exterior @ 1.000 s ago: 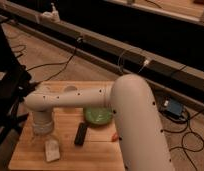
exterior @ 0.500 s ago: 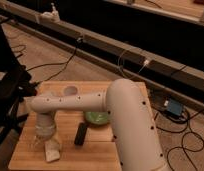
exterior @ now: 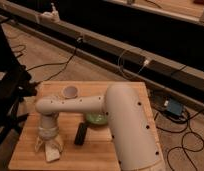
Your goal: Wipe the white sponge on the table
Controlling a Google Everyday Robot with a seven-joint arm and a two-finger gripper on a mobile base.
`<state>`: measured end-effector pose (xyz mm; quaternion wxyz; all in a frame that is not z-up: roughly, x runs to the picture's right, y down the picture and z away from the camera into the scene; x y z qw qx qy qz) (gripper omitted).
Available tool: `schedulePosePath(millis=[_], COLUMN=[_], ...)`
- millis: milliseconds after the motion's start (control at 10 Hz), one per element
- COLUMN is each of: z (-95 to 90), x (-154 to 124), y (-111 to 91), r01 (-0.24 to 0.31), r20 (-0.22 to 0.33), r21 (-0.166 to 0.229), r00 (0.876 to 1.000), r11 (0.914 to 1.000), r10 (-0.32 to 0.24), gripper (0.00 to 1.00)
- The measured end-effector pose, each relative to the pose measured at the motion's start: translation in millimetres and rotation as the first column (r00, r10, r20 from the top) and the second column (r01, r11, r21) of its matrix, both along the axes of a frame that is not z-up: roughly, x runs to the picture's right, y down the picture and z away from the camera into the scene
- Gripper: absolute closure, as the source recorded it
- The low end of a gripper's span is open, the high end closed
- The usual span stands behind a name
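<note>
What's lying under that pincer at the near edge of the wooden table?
The white sponge, flat on the table. The pincer hangs right over it, so only the sponge's near end shows. The rest of it is covered.

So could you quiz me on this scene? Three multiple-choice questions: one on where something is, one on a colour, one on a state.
1. Where is the gripper?
A) down at the white sponge
B) raised by the far wall
C) out over the floor
2. What colour is the bowl?
A) red
B) green
C) blue
3. The black bar is:
A) lying flat
B) standing on end
C) lifted in the air
Answers: 1 A, the gripper sits over the white sponge near the table's front edge. 2 B, the bowl is green. 3 A, the black bar lies flat on the wood beside the bowl.
</note>
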<state>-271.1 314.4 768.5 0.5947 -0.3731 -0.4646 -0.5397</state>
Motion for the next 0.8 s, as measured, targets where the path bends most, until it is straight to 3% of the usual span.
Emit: schedulePosePath(millis=[500, 800], z=[-7.1, -9.5], x=[8.7, 18.4], y=[-16.1, -19.1], r01=[0.009, 0.017], r20=[-0.039, -0.062], r21=[0.029, 0.031], r00=[0.999, 0.998], r11=[0.9995, 0.9994], r10=[-0.008, -0.015], gripper=[0.96, 1.0])
